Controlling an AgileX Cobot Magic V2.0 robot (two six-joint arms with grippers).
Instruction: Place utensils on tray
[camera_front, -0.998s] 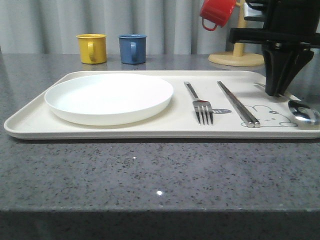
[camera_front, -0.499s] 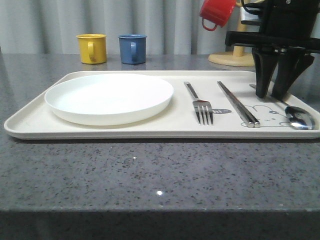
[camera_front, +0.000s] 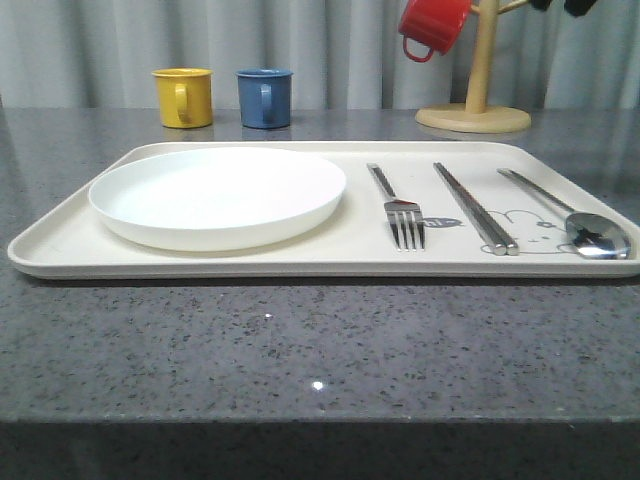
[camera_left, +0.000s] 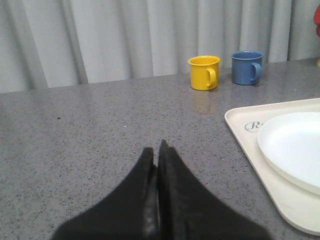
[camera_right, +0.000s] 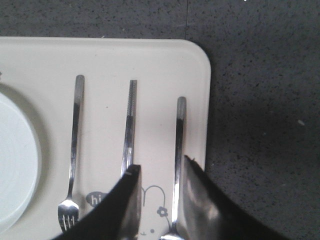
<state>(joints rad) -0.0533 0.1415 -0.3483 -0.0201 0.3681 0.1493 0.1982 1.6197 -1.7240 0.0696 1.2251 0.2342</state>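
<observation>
Fork (camera_front: 403, 210), chopsticks (camera_front: 477, 207) and spoon (camera_front: 570, 214) lying side by side on the cream tray (camera_front: 60, 245), right of the white plate (camera_front: 218, 194). Right gripper (camera_right: 159, 175) above the spoon handle, jaws apart, holding nothing. Left gripper (camera_left: 156, 152) over the grey table (camera_left: 90, 125), jaws closed, holding nothing.

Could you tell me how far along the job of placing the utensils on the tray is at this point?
It looks essentially done. The fork, chopsticks and spoon all lie side by side on the tray, right of the white plate. Nothing is in hand: the right gripper is open above the spoon with nothing in it, and the left gripper is shut, off the tray. No utensil appears left to place.
</observation>
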